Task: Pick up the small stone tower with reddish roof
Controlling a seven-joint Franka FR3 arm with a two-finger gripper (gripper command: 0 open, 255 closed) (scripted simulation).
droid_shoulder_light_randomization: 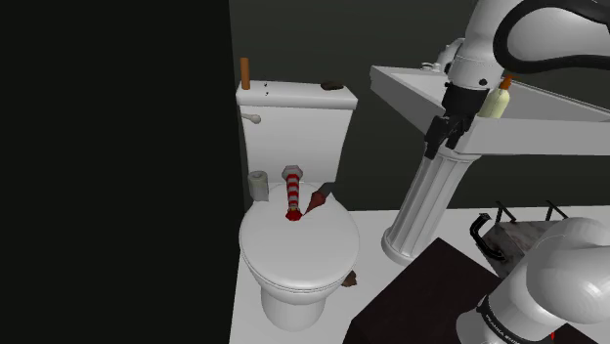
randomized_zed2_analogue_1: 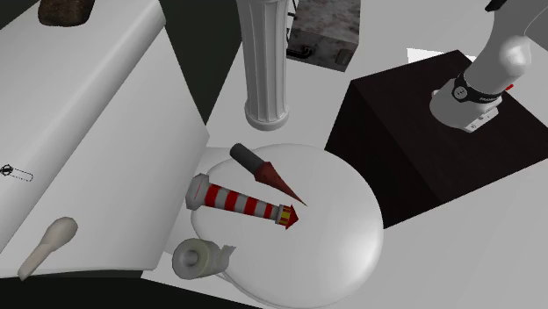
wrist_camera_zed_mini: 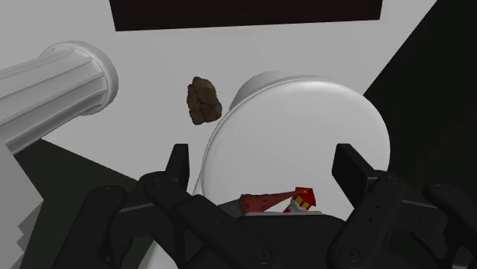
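In the shoulder view, the gripper (droid_shoulder_light_randomization: 443,140) is seen hanging in front of the pedestal sink (droid_shoulder_light_randomization: 547,132), its fingers pointed downward, high above and well apart from the toilet lid (droid_shoulder_light_randomization: 298,249). The small tower (droid_shoulder_light_randomization: 315,199) is laid on its side on the closed lid, near the cistern (droid_shoulder_light_randomization: 293,122) and just beside a red-and-white striped lighthouse (droid_shoulder_light_randomization: 293,193), which is also laid down. A toilet roll (droid_shoulder_light_randomization: 258,185) is placed by the cistern at this view's left, and a brown rock (droid_shoulder_light_randomization: 350,280) is seen on the floor by the toilet's base. In the second exterior view, the small tower (randomized_zed2_analogue_1: 263,173) is shown with a dark grey body and a reddish cone roof, lying between the sink's fluted column (randomized_zed2_analogue_1: 263,61) and the striped lighthouse (randomized_zed2_analogue_1: 246,202); the roof's tip is set close to the lighthouse's top, though whether they touch cannot be told. The dark stand (randomized_zed2_analogue_1: 404,140) is found at this view's right of the lid. In the wrist view, the gripper (wrist_camera_zed_mini: 265,166) is seen with its two fingers held apart and touching nothing; the reddish roof of the small tower (wrist_camera_zed_mini: 264,202) is partly hidden behind the gripper's body, next to the top of the striped lighthouse (wrist_camera_zed_mini: 303,199), and the brown rock (wrist_camera_zed_mini: 204,99) is seen beyond the lid's edge
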